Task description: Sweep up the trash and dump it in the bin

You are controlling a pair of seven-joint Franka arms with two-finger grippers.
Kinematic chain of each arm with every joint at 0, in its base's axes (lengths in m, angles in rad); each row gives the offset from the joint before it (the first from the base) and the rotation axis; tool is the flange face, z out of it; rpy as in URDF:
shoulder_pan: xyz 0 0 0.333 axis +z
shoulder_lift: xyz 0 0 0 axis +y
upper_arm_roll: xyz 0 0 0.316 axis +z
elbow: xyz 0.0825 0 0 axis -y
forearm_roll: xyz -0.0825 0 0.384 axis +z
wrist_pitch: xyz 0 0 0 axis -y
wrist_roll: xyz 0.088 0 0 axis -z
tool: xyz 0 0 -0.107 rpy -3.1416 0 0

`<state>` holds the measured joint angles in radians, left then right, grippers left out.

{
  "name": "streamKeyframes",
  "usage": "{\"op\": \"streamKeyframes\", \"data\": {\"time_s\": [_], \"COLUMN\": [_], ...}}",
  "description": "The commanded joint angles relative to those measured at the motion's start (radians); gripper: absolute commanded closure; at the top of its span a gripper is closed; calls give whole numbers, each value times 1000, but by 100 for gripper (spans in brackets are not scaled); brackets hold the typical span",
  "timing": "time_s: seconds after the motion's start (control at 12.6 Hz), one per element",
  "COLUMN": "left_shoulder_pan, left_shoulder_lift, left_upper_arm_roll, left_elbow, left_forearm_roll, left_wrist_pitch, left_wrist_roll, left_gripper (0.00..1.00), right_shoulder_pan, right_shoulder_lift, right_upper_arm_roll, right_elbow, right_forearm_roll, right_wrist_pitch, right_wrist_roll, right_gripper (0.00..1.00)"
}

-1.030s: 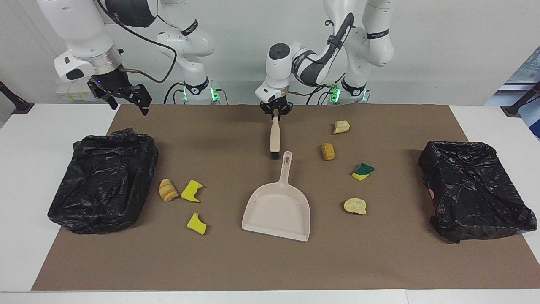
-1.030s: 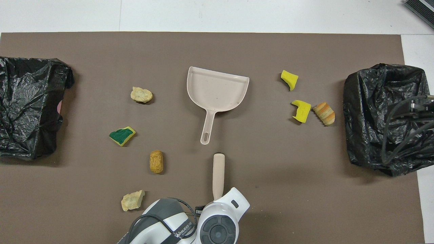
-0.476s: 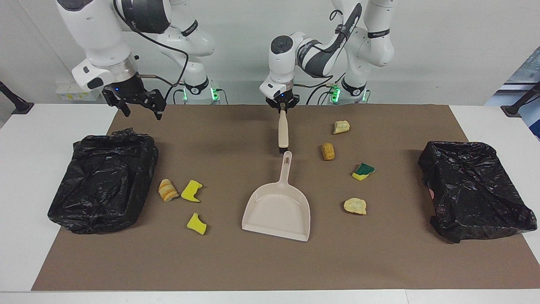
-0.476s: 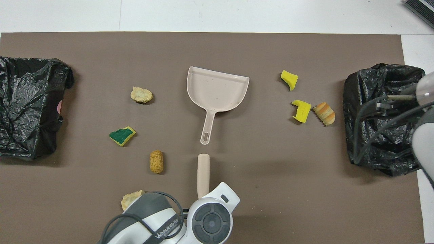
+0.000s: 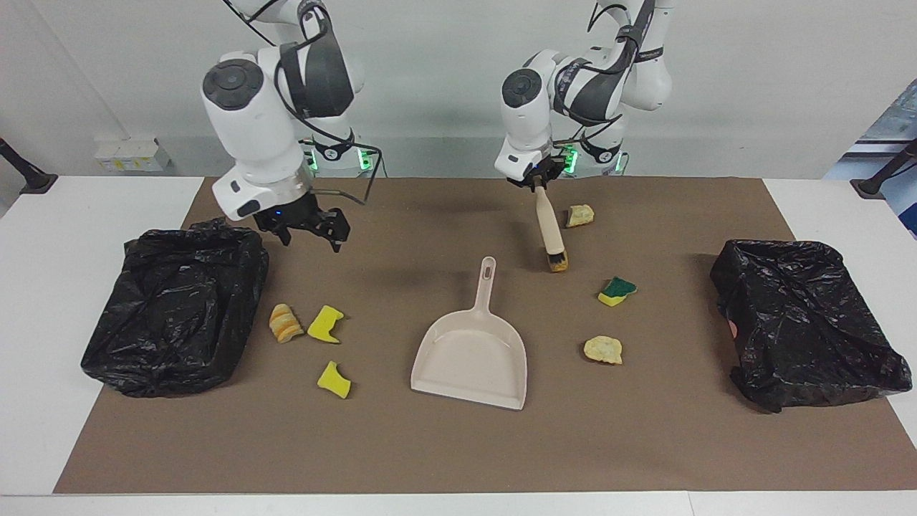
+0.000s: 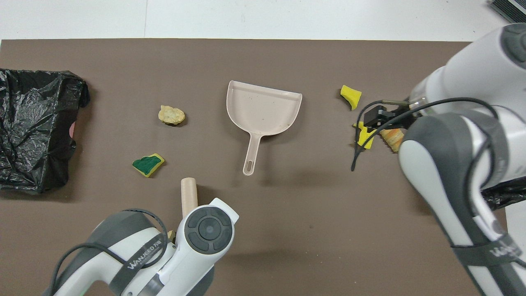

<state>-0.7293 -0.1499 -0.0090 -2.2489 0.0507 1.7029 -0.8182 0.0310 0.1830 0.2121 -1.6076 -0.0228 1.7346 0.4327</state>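
Seven scraps of trash scattered on a matte brown mat [image 5: 458,444] over a white table [image 5: 43,301]: toward the left arm's end, a pale crumbly lump [image 5: 579,215] nearest the robots, a tan-orange ridged lump [image 5: 557,263], a green-topped yellow sponge [image 5: 617,290] with ragged edges, and a second pale lump [image 5: 602,349] farthest out; toward the right arm's end, a striped bread-like lump [image 5: 284,322] just beside a notched yellow sponge piece [image 5: 325,324], with another yellow sponge piece [image 5: 334,379] farther from the robots. Between the two groups, a smooth beige plastic dustpan [image 5: 469,355], flat on the mat, slotted handle pointing toward the robots, wide mouth pointing away. Left gripper [image 5: 539,180] clamped shut on one end of the beige brush [image 5: 550,229], a slim rounded rod tilted steeply down, long axis running away from the robots, lower end at the tan-orange lump, hiding most of it in the overhead view. Right gripper [image 5: 313,228] with fingers spread wide, empty, raised over the mat beside the crinkled glossy black bag-lined bin [image 5: 175,308]. A matching black bin [image 5: 806,322] at the left arm's end. Plain white wall [image 5: 752,86] above the table edge.
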Motion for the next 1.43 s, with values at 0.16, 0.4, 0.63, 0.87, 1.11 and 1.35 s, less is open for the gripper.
{"op": "streamKeyframes", "data": {"time_s": [0.16,0.4,0.63,0.87,1.11,1.35], "left_shoulder_pan": [80,113,152,188,183,192], "left_shoulder_lift": [-71,-109,-167,-181,-162,-142], "left_upper_arm_roll": [-12,-14,-12,-12,-12,-11], "left_elbow": [-74,-132,-217,-279,-299,-299], "left_forearm_roll": [32,31,-29,-86,-164,-224], "left_wrist_pitch": [-123,-128,-100,-33,70,139], "left_wrist_roll": [-207,-353,-395,-415,-487,-541], "left_gripper": [100,100,100,100,100,100], "right_shoulder_pan": [197,269,325,378,402,399], "right_shoulder_lift": [111,177,262,292,303,303], "right_upper_arm_roll": [1,1,0,-3,-3,-3], "right_elbow": [9,11,28,28,17,14], "right_forearm_roll": [-16,-36,-40,-66,-72,-88], "right_wrist_pitch": [143,227,301,341,370,398], "right_wrist_roll": [297,404,504,506,518,521], "right_gripper": [0,0,0,0,0,0]}}
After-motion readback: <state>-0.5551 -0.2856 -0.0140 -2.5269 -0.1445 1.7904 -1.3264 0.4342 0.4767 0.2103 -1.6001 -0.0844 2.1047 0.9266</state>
